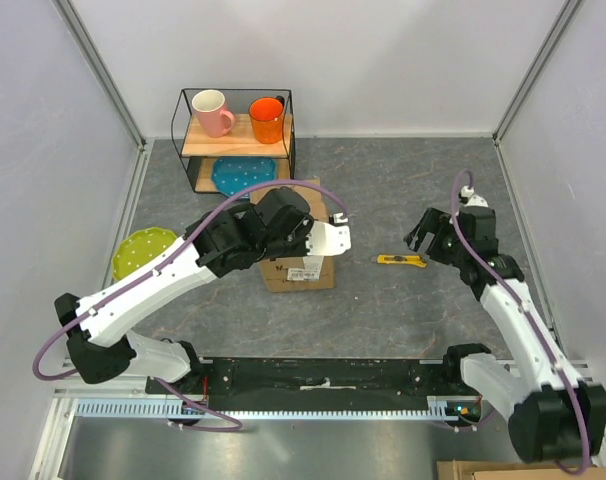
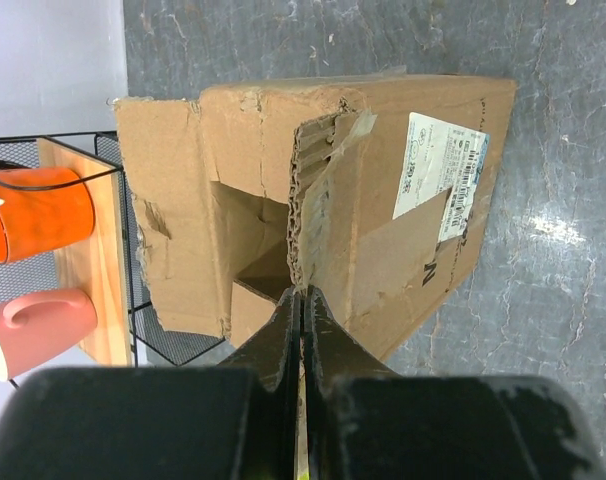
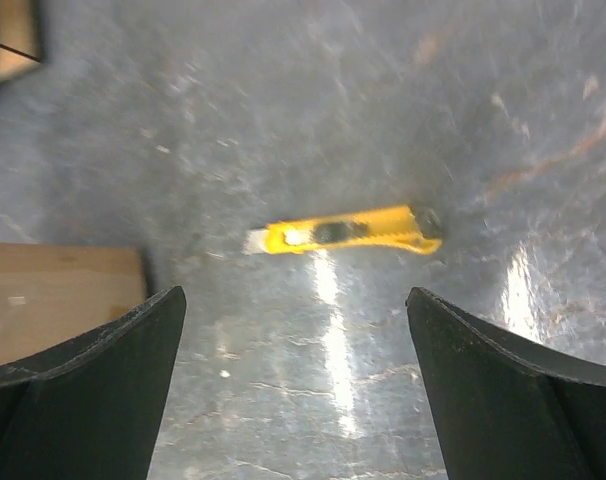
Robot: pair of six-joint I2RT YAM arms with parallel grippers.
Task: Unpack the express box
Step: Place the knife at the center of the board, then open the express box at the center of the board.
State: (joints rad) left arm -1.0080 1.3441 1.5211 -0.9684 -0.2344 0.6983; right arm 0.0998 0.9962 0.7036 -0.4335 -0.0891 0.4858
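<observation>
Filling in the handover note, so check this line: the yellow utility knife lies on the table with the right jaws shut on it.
One thing is wrong: the right gripper is not shut on it. Its jaws stand wide open, clear of the yellow utility knife, which does lie on the table. The right wrist view shows this.

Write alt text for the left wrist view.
The closed left gripper points at a brown cardboard express box whose top flaps are torn and partly open, on a grey stone-pattern table. A white printed label shows on its right-hand face. An orange mug and a pink mug sit on a wire-framed wooden shelf at the left.
</observation>
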